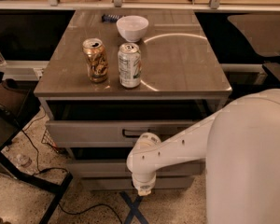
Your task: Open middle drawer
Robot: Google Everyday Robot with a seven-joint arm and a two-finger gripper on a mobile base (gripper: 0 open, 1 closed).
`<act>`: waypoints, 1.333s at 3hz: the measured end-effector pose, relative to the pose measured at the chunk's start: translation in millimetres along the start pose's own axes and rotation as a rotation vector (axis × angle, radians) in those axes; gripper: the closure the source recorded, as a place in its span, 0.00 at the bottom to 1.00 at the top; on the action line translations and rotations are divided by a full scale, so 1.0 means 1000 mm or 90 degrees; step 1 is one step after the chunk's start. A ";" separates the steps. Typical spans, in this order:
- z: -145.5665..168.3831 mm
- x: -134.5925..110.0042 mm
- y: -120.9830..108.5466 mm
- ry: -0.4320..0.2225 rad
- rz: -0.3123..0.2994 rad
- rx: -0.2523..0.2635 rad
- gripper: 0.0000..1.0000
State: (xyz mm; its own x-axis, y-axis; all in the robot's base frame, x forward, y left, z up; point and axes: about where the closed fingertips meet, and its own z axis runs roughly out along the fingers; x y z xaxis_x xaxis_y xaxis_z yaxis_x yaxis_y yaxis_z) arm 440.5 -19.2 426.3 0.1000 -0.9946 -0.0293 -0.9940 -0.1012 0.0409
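Gripper (143,189) hangs pointing down at the floor, below the front edge of the bench (186,69) and in front of the lowest drawer front. Only its pale tip shows under the white wrist, so I cannot tell whether it is apart or together. The middle drawer (95,168) is the second grey front down, beneath the taller top drawer (84,133). It looks closed, and the wrist hides its handle.

To do this step well, the gripper likely has to rise and turn to face the drawer fronts. It should stop level with the middle front, not at the top drawer's black handle (135,133) just above. Once it is clamped on the right bar, the pull should run straight out, square to the bench's front edge, so the tray does not bind. A smooth pull should also keep the brown can (95,59), silver can (129,65) and white bowl (132,27) on the bench from being jolted.
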 end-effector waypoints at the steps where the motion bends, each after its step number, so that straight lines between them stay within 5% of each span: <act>1: 0.001 0.000 0.001 0.000 0.000 -0.001 0.40; 3: 0.003 0.001 0.003 0.001 0.000 -0.004 0.00; 4: 0.001 0.002 0.000 0.001 -0.003 0.002 0.00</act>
State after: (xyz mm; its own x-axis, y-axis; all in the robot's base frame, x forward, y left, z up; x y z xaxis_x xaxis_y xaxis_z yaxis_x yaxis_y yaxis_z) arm 440.5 -20.8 424.8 0.1041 -0.9942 -0.0274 -0.9938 -0.1051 0.0372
